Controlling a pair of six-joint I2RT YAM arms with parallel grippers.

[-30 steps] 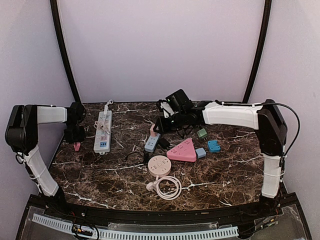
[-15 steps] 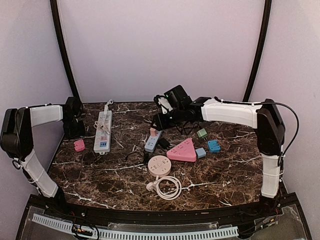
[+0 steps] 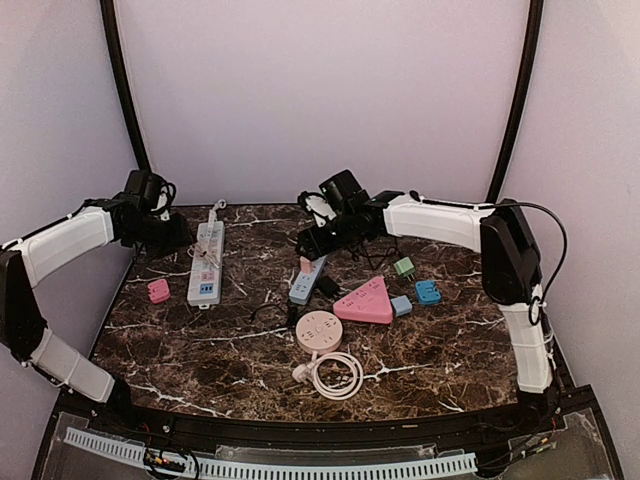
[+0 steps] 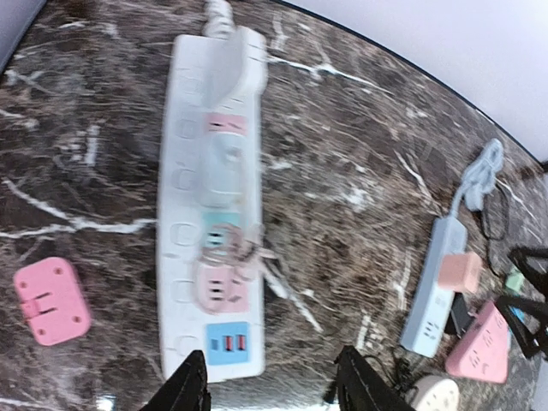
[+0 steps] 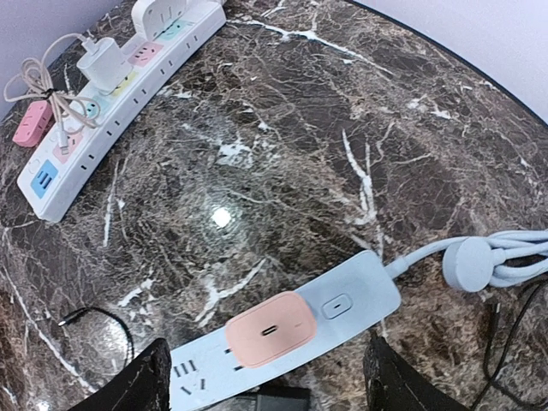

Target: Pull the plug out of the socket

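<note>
**One plug lies free, another sits in its socket**

Dark marble with white veins covers the table (image 3: 200, 350), and pale walls close it in behind. I take the white power strip (image 3: 206, 262) as the landmark. It lies lengthwise on the left part of the table.

Just to the left of its near end, a small pink plug (image 4: 51, 300) lies flat on the marble with its prongs up, not touching any socket. On the strip itself a white charger (image 4: 224, 167) is seated, with a thin cable looped nearer the blue end.

Well to the right of the white strip lies a blue strip (image 5: 368, 295), and a salmon plug (image 5: 271, 329) is pressed into it.

The left pincer (image 4: 270, 368) hangs above the near end of the white strip. Its jaws are apart and nothing is between them. The right pincer (image 5: 265, 360) hangs over the blue strip, far right of the landmark, with jaws spread wide and empty. The salmon plug is below the gap, but the fingers do not touch it.

My judgement is that the task is partly done. The pink plug looks already pulled and put down. The salmon plug and the white charger remain in their sockets, so at least one more grasp and upward pull seems to be left.
</note>
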